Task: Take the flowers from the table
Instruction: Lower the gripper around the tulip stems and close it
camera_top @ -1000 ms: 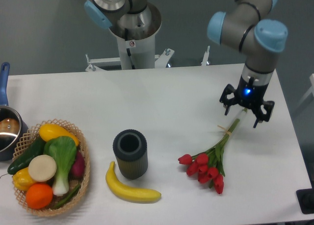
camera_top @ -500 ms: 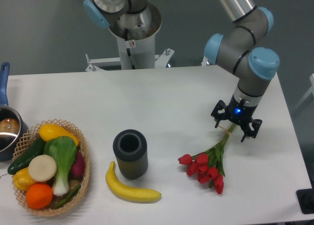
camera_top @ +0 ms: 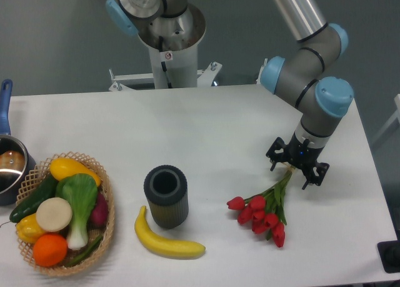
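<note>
Gripper (camera_top: 297,167) has dropped lower and left over the last second, jaws open astride the flowers' (camera_top: 262,209) stem ends on the table (camera_top: 206,137), grasp looks imminent.

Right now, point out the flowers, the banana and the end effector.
flowers (camera_top: 259,213): fixed camera view, on the red blooms.
banana (camera_top: 167,243): fixed camera view, on its middle.
end effector (camera_top: 297,171): fixed camera view, midway between its fingertips.

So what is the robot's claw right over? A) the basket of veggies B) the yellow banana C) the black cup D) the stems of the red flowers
D, the gripper sits low over the green stem end of the flowers, far from the banana, basket and cup.
</note>
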You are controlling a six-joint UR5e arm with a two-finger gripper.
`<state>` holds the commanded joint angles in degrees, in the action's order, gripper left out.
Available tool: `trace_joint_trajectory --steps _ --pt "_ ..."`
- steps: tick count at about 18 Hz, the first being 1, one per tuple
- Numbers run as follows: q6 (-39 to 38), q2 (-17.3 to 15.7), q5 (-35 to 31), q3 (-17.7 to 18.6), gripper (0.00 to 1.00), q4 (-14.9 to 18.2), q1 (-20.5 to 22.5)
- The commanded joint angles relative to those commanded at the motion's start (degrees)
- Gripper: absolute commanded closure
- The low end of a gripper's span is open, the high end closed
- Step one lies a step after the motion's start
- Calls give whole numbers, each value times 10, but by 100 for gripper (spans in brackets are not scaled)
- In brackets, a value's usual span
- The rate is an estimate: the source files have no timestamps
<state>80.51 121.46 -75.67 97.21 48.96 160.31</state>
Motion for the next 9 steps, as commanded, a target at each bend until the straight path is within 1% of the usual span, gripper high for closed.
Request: trace_joint_trajectory --steps 1,2,3,4,5,6,7,8,9 --pt "0 1 0 0 1 0 0" --pt "0 1 0 0 4 0 0" --pt "-2 1 -1 0 16 0 0" --pt "-2 1 0 0 24 -1 0" --pt "-2 1 -1 1 29 -1 0" --pt "-3 0 0 0 36 -1 0" --pt "-3 1 -1 0 38 -1 0" --pt "-4 1 0 0 44 0 0" --pt "-4 0 0 0 47 0 0"
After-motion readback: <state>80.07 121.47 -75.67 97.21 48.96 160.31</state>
